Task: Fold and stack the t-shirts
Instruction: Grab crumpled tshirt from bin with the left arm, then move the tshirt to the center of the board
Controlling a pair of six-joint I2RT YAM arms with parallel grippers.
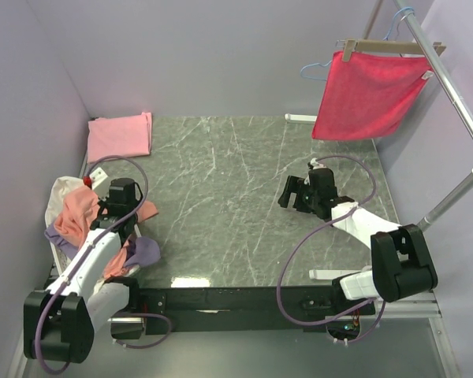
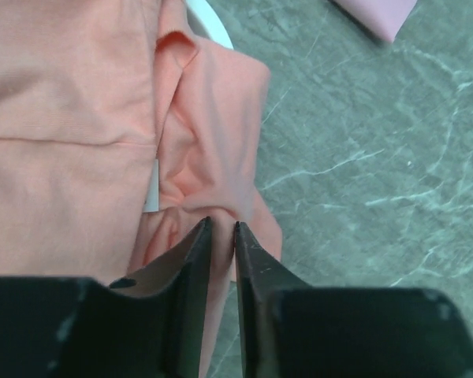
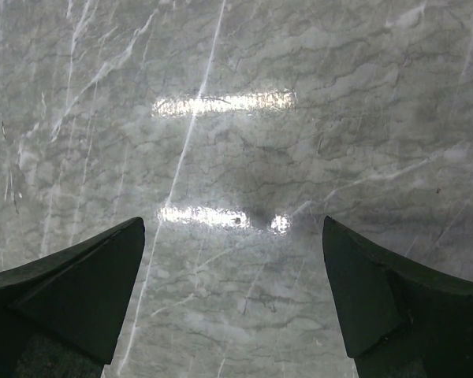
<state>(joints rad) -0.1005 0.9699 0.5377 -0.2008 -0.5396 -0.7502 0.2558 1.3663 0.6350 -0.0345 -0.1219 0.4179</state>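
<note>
**K:** Left side status?

**Me:** My left gripper (image 2: 222, 225) is down on the salmon-orange cotton t-shirt (image 2: 63, 118). The jaws are nearly together, with just a thin slit between them. The cloth puckers into a fold right at the tips. From the wrist view I can't tell whether it's pinched or only lying under them.

**K:** Where's that shirt sitting?

**Me:** At the left edge of the grey-green marble-pattern table (image 1: 221, 197), in a loose heap beside my left arm. The salmon one is on top, crumpled and not folded. A lavender t-shirt (image 1: 146, 250) pokes out on the near side of the heap, and a cream t-shirt (image 1: 63, 189) on its far left side.

**K:** Anything folded?

**Me:** One light pink t-shirt (image 1: 120, 135), folded flat in the far left corner of the table, apart from the heap. Its corner shows at the top of the left wrist view.

**K:** Right side?

**Me:** My right gripper (image 3: 233, 228) has its fingers spread wide with nothing between them. It hangs over bare marble in the right half of the table, well apart from every shirt.

**K:** And the red thing?

**Me:** That's a bright crimson square cloth (image 1: 366, 94). It hangs from a hanger (image 1: 386, 47) on the white rail (image 1: 449, 94) at the far right, above the table.
</note>
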